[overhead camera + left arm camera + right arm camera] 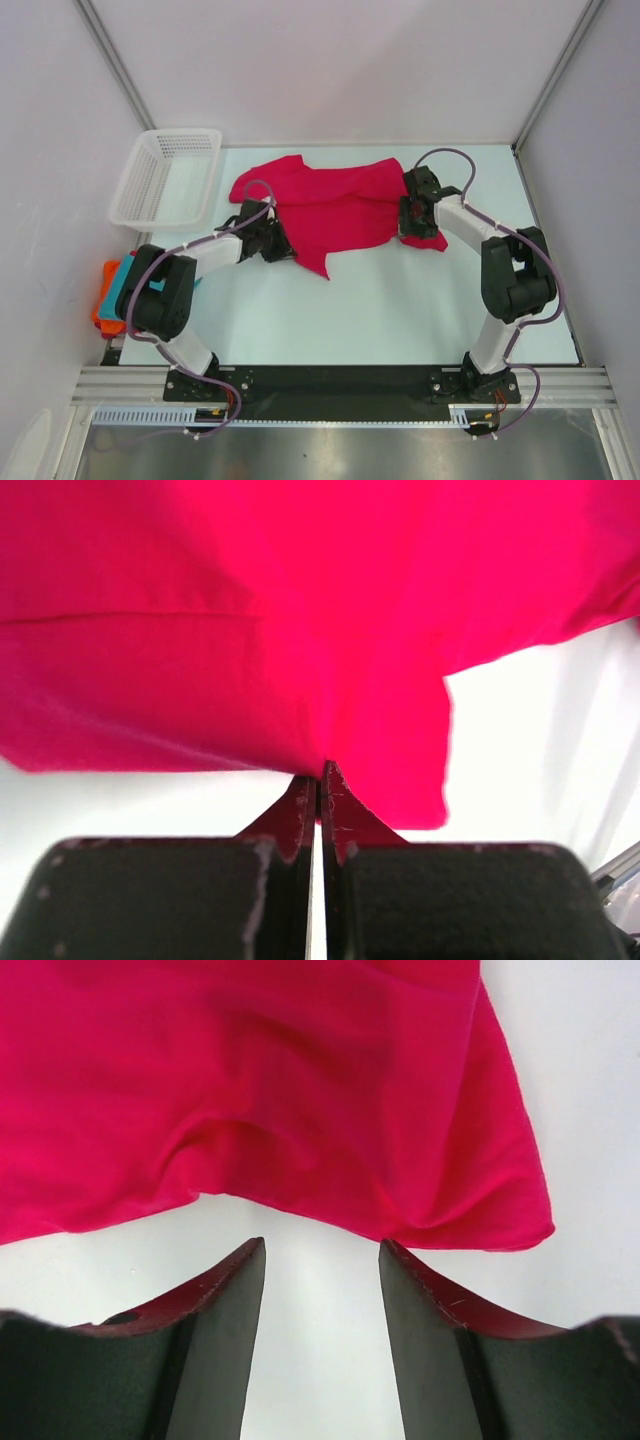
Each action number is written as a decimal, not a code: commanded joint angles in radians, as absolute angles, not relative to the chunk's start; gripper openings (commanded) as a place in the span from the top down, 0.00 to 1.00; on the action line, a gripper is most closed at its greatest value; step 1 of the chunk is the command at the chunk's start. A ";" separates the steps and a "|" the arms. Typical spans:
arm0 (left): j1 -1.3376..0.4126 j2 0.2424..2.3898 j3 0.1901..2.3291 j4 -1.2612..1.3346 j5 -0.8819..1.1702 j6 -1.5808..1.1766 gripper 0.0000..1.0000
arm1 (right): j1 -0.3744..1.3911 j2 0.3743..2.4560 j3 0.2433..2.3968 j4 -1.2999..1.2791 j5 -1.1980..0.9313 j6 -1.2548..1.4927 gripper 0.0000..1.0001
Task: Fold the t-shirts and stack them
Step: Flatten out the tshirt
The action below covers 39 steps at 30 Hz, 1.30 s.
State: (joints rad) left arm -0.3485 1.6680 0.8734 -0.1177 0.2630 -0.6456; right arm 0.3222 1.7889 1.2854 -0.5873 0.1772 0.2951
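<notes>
the crimson-pink t-shirt (330, 205) lies rumpled, not yet folded, left fingers (292, 815) pinching its edge, right fingers (222, 1305) spread near its hem.

A: How many t-shirts do you count?
B: Three: one crimson-pink t-shirt (330, 205), one teal t-shirt (120, 282) and one orange t-shirt (103, 310).
A: Any baskets?
B: Just one white mesh basket (130, 192).
A: And the arms?
B: Two, the left arm (165, 292) and the right arm (515, 275), on a single table (380, 305).
</notes>
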 commanded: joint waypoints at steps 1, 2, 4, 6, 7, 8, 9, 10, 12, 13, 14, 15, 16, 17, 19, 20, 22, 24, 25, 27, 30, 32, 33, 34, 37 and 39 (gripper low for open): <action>-0.351 1.563 0.957 -0.210 0.233 -0.614 1.00 | 0.302 1.795 1.287 -0.575 0.213 0.291 0.45; -0.351 1.548 0.969 -0.250 0.229 -0.609 1.00 | 0.295 1.793 1.282 -0.572 0.213 0.291 0.45; -0.351 1.497 1.026 -0.300 0.203 -0.588 1.00 | 0.287 1.795 1.273 -0.565 0.212 0.291 0.45; -0.350 1.453 1.099 -0.399 0.174 -0.568 1.00 | 0.279 1.796 1.270 -0.561 0.207 0.293 0.45; -0.350 1.437 1.124 -0.431 0.144 -0.563 1.00 | 0.281 1.798 1.267 -0.560 0.207 0.293 0.45; -0.348 1.424 1.144 -0.480 0.137 -0.558 1.00 | 0.278 1.796 1.261 -0.557 0.204 0.291 0.45; -0.341 1.395 1.172 -0.498 0.132 -0.554 1.00 | 0.276 1.796 1.259 -0.557 0.204 0.293 0.45; -0.334 1.382 1.181 -0.512 0.130 -0.557 1.00 | 0.276 1.796 1.256 -0.555 0.206 0.293 0.45; -0.318 1.344 1.183 -0.534 0.133 -0.566 1.00 | 0.275 1.795 1.247 -0.552 0.206 0.291 0.45; -0.313 1.336 1.180 -0.537 0.132 -0.566 1.00 | 0.273 1.795 1.244 -0.546 0.204 0.291 0.45; -0.307 1.332 1.178 -0.544 0.126 -0.566 1.00 | 0.272 1.793 1.241 -0.546 0.204 0.291 0.45; -0.298 1.333 1.172 -0.548 0.126 -0.566 1.00 | 0.272 1.793 1.235 -0.543 0.203 0.293 0.45; -0.293 1.338 1.167 -0.549 0.127 -0.565 1.00 | 0.270 1.795 1.232 -0.542 0.202 0.293 0.45; -0.287 1.341 1.164 -0.555 0.130 -0.563 1.00 | 0.270 1.795 1.229 -0.541 0.202 0.293 0.45; -0.281 1.342 1.152 -0.555 0.133 -0.563 1.00 | 0.268 1.793 1.223 -0.541 0.204 0.293 0.45; -0.276 1.339 1.144 -0.557 0.135 -0.563 1.00 | 0.270 1.789 1.221 -0.541 0.210 0.291 0.45; -0.262 1.335 1.140 -0.561 0.126 -0.563 1.00 | 0.268 1.781 1.221 -0.548 0.215 0.291 0.45; -0.235 1.316 1.132 -0.574 0.118 -0.569 1.00 | 0.268 1.766 1.221 -0.555 0.224 0.288 0.45; -0.223 1.304 1.126 -0.574 0.112 -0.572 1.00 | 0.268 1.761 1.221 -0.558 0.227 0.287 0.45; -0.183 1.273 1.112 -0.574 0.112 -0.572 1.00 | 0.268 1.752 1.221 -0.563 0.235 0.285 0.45; -0.129 1.246 1.100 -0.594 0.106 -0.574 1.00 | 0.267 1.750 1.220 -0.569 0.233 0.285 0.45; -0.104 1.224 1.091 -0.595 0.113 -0.572 1.00 | 0.267 1.750 1.213 -0.572 0.230 0.290 0.45; -0.085 1.224 1.086 -0.594 0.121 -0.569 1.00 | 0.268 1.750 1.210 -0.571 0.230 0.291 0.45; -0.078 1.226 1.085 -0.595 0.124 -0.566 1.00 | 0.268 1.749 1.207 -0.568 0.230 0.293 0.45; -0.072 1.235 1.083 -0.595 0.143 -0.565 1.00 | 0.268 1.755 1.197 -0.561 0.221 0.299 0.46; -0.074 1.241 1.075 -0.589 0.161 -0.568 1.00 | 0.270 1.756 1.187 -0.558 0.215 0.304 0.46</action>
